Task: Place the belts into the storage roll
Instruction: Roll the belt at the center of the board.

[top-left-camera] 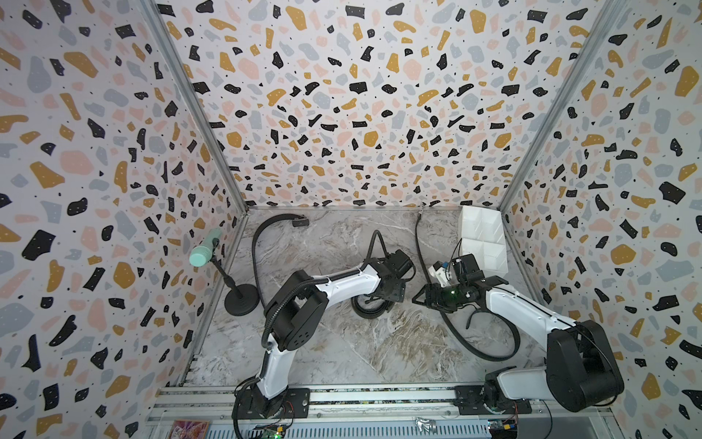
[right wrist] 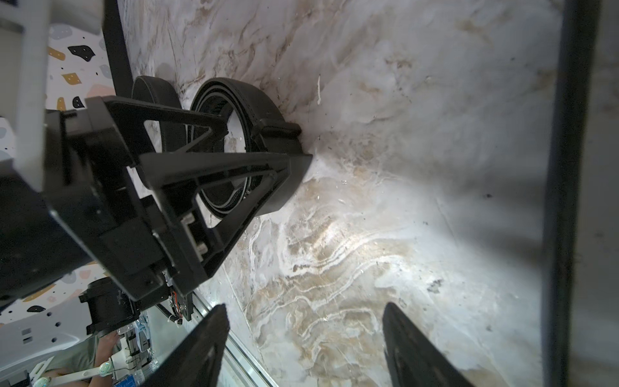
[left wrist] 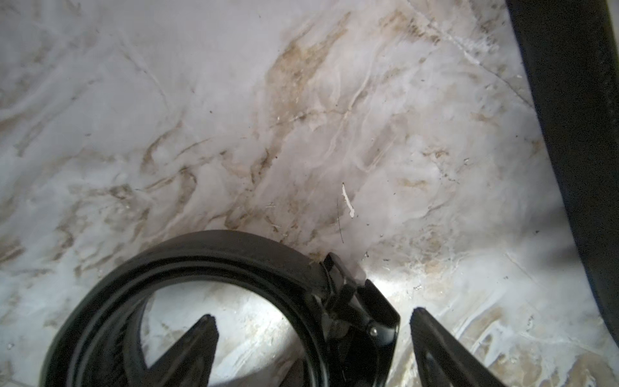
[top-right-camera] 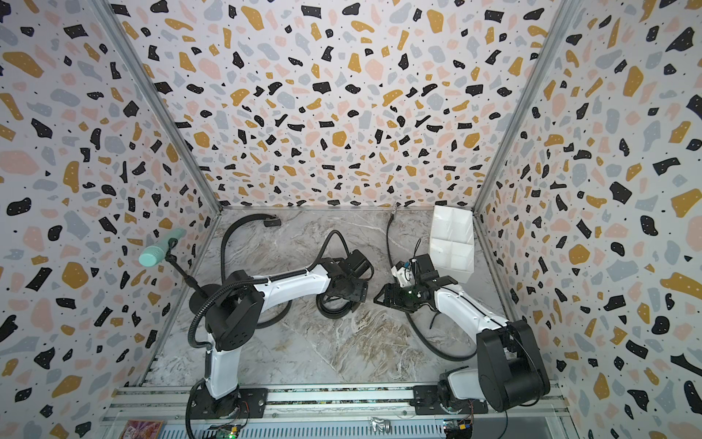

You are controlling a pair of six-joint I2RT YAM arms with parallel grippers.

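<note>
Against the left wall, a mint-green cylinder (top-left-camera: pixel 205 252) stands on its stand, and near it one wide belt (top-left-camera: pixel 255 247) lies uncoiled on the marble worktop (top-left-camera: pixel 342 342). Its long axis bows from a black buckle (top-left-camera: pixel 300 221) near the back wall forward to where it passes beneath the left arm. Nearer the middle, the coiled belt (left wrist: pixel 214 244) stands on its edge as a tight ring, the hole facing straight up so that the worktop shows through it. The coil's buckle (left wrist: pixel 378 315) sits on the outside of the ring, on the side toward the right arm. The left hand (left wrist: pixel 311 313) points down over that spot with its jaws apart, one fingertip inside the ring and one outside past the buckle, so the strap's wall lies between them unpinched. I judge this placing suits a pinch across the layers, which would stop the coil springing loose. Next across, the right hand (right wrist: pixel 304 306) hovers low and aims sideways at the coil, jaws apart and empty, probably set there to steady or receive the roll. Past it, the thin belt (top-left-camera: pixel 461 339) runs from the back wall toward the front and hooks round in a loop beside the right arm; the far end is too small to show a clasp. Farthest right, the storage roll (top-left-camera: pixel 494 262) sits in the back corner against the side wall, cells open upward and looking empty, well apart from every belt, so none is stowed yet.
</note>
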